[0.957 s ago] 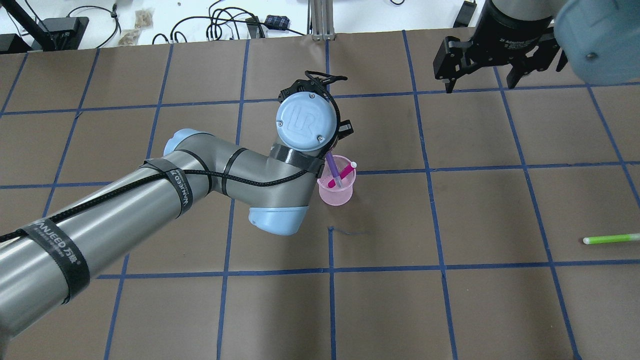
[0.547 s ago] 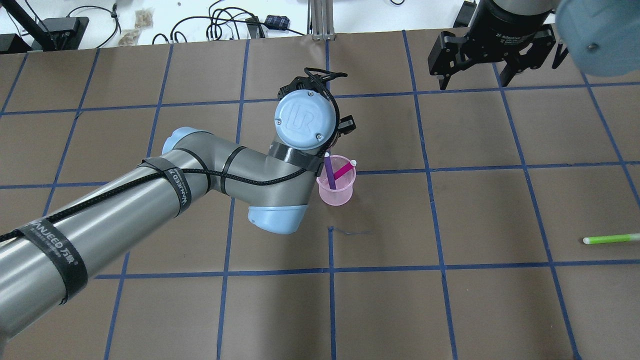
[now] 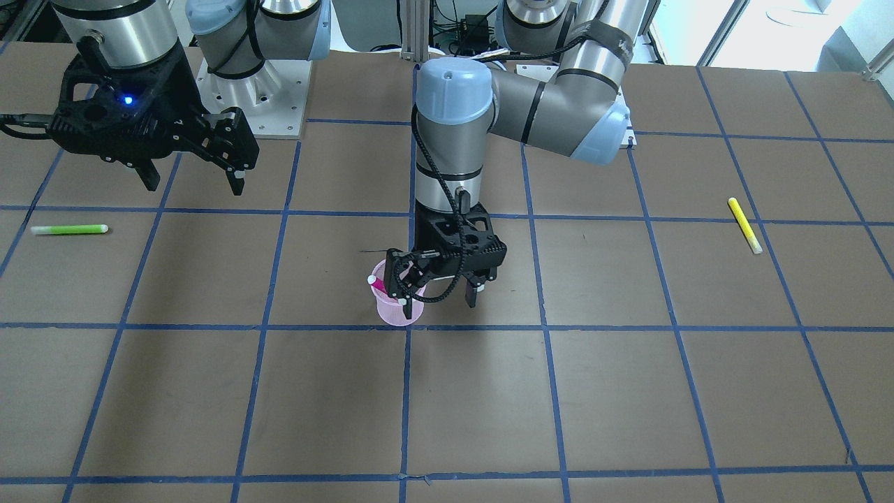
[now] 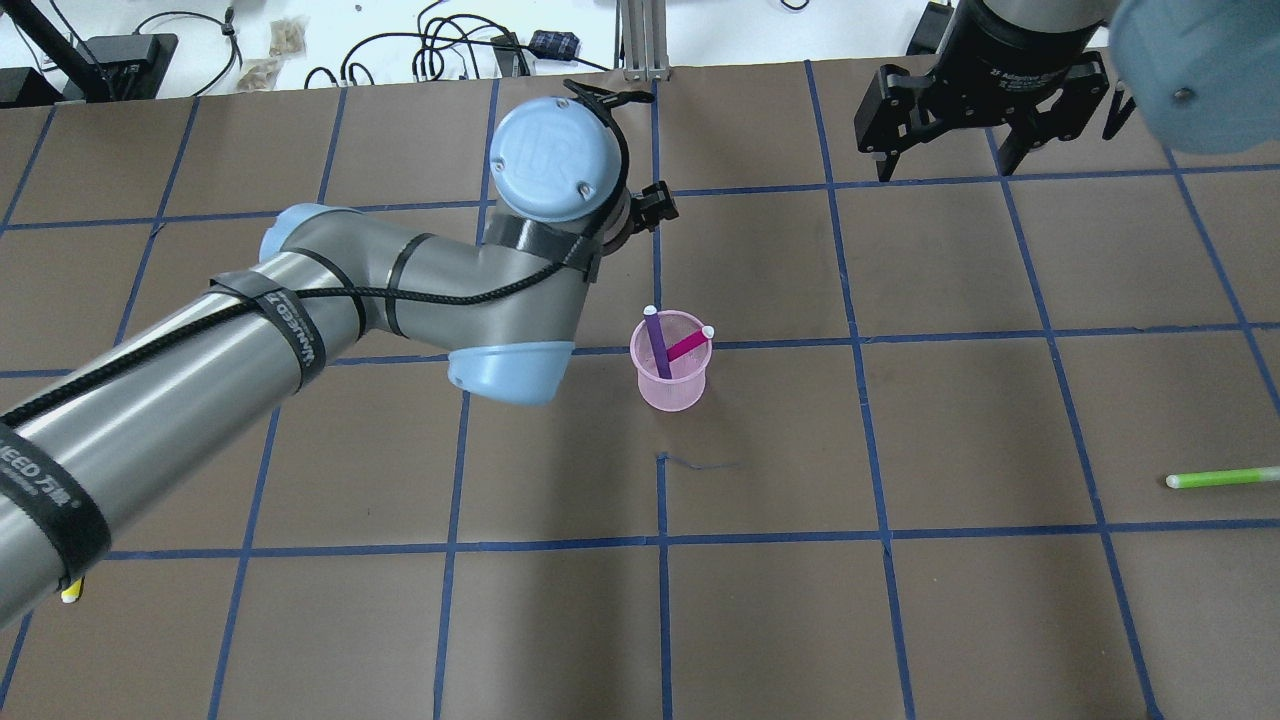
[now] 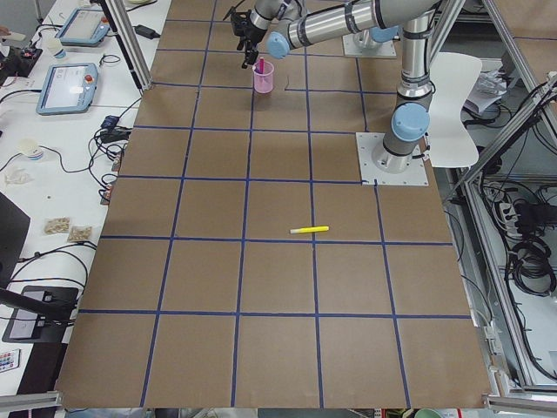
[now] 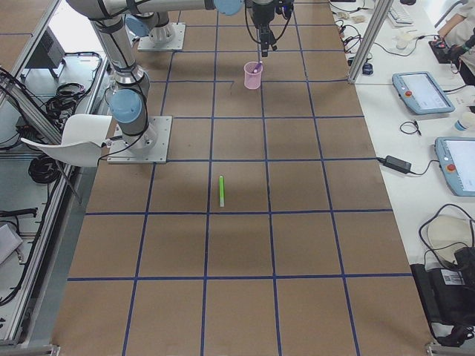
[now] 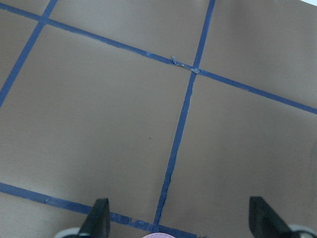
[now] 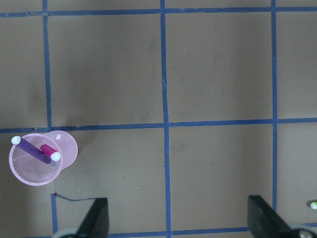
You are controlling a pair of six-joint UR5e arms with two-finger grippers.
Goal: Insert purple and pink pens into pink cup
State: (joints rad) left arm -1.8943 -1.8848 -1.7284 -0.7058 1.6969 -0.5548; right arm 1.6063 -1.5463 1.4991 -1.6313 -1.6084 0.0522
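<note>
front view: purple pen (image 4: 657, 345) hidden behind left tool (image 3: 440, 297) | overhead: yellow pen (image 4: 70, 592) mostly behind left arm (image 4: 150, 400) | green pen (image 4: 1222, 478) clipped at edge

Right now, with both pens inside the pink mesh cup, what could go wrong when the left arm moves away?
The open left claw hangs close above the pink mesh cup; a sideways move might catch the purple pen or the pink pen, whose white tips stand above the rim. The cup looks light, so it could tip over.
</note>
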